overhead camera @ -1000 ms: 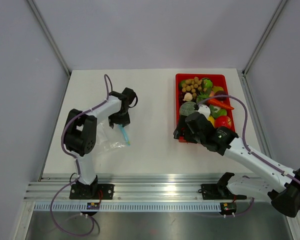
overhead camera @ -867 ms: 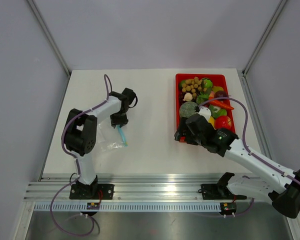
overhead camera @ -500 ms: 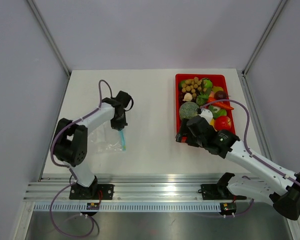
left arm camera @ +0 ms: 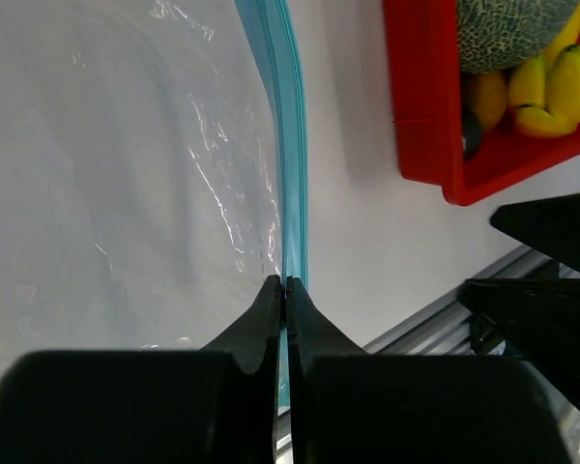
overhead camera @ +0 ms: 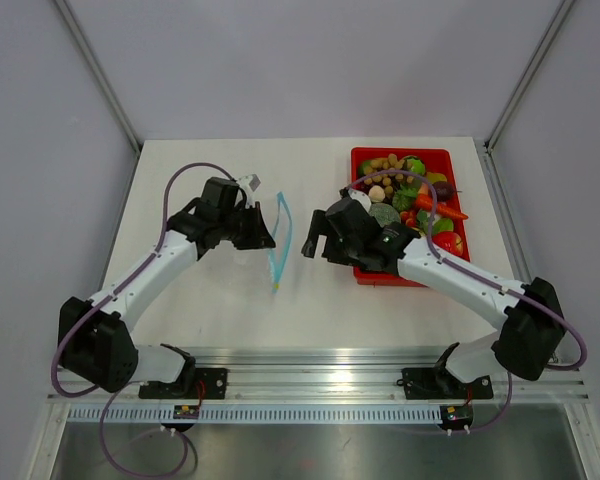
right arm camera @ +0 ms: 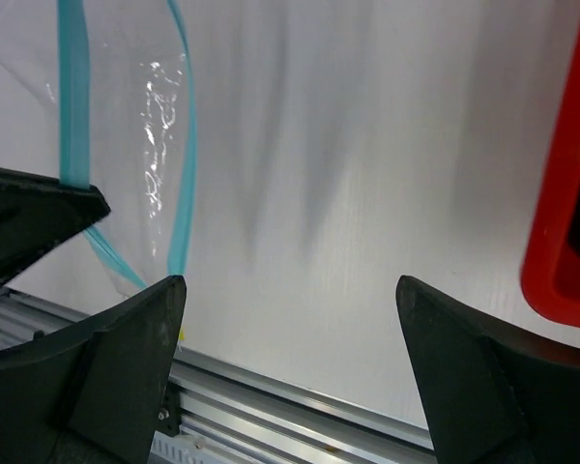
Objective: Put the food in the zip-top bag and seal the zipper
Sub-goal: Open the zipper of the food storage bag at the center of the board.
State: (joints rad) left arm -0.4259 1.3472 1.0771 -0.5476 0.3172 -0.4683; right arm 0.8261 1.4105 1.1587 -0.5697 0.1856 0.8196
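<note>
The clear zip-top bag (left arm camera: 126, 155) hangs off the table, held up by my left gripper (overhead camera: 268, 234). Its jaws are shut on the teal zipper (left arm camera: 292, 193) at the bag's mouth edge. In the top view the zipper (overhead camera: 278, 262) runs as a near-vertical strip between the two grippers. My right gripper (overhead camera: 311, 236) stands open just right of the strip, facing it, with nothing between its fingers. In the right wrist view the bag's two teal edges (right arm camera: 182, 145) gape apart at the upper left. The food (overhead camera: 412, 196) lies piled in the red tray (overhead camera: 400, 152); melon (left arm camera: 510, 34) and bananas (left arm camera: 551, 87) show.
The tray's near left corner (left arm camera: 420, 126) lies to the right of the bag. Its red wall (right arm camera: 565, 193) is close on the right of my right gripper (right arm camera: 290, 285). The aluminium rail (overhead camera: 310, 360) runs along the table's near edge. Grey walls enclose the table.
My left gripper has shut on the zipper strip, lifted the bag and swung it right toward the table's middle. My right gripper has left the tray and moved left up to the bag.
</note>
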